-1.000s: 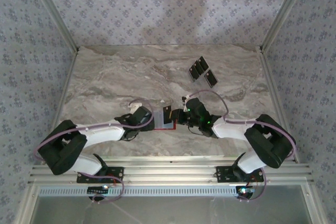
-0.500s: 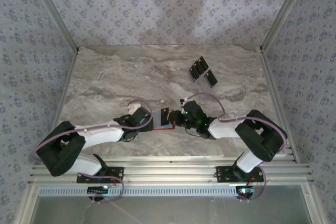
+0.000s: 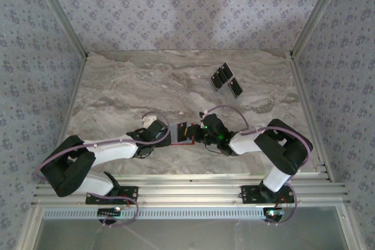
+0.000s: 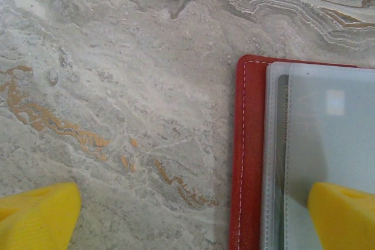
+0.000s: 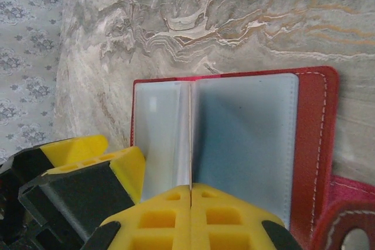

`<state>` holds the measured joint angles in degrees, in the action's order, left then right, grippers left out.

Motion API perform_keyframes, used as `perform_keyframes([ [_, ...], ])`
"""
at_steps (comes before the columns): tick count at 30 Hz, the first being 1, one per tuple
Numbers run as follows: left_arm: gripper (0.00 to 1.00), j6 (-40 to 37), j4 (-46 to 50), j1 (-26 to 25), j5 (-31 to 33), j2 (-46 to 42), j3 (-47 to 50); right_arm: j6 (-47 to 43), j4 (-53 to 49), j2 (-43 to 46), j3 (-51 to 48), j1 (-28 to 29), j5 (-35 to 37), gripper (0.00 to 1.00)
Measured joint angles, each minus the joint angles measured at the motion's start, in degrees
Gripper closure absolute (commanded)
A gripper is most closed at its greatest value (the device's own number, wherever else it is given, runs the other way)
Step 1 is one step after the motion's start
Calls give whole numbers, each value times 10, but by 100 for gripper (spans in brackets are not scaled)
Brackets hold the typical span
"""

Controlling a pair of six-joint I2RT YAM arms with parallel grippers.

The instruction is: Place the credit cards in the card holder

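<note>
The red card holder (image 3: 186, 139) lies open near the table's front, its pale grey-blue pockets (image 5: 243, 139) facing up. My right gripper (image 5: 191, 188) is shut on a credit card (image 5: 190, 136). The card is seen edge-on as a thin line, standing over the fold between the pockets. My left gripper (image 4: 190, 221) is open wide over the holder's left edge (image 4: 249, 156). One yellow fingertip (image 4: 343, 215) rests on the pocket and the other (image 4: 35, 218) is over bare table. Several black credit cards (image 3: 225, 79) lie at the back right.
The holder's clasp tab (image 5: 345, 221) sticks out on its right side. The marble table (image 3: 129, 86) is walled by patterned panels with metal posts. The aluminium rail (image 3: 187, 188) with both arm bases runs along the front edge.
The right gripper has slid left with the card, further over the open holder, and the right arm's elbow has folded inward. The left gripper has hardly moved.
</note>
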<state>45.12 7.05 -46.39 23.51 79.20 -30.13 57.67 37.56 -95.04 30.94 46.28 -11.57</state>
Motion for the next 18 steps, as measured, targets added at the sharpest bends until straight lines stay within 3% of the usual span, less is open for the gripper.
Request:
perform_keyframes([
  [18,1,2,-4,0,2,0,3,15,16,-2,1,1,-4,100],
])
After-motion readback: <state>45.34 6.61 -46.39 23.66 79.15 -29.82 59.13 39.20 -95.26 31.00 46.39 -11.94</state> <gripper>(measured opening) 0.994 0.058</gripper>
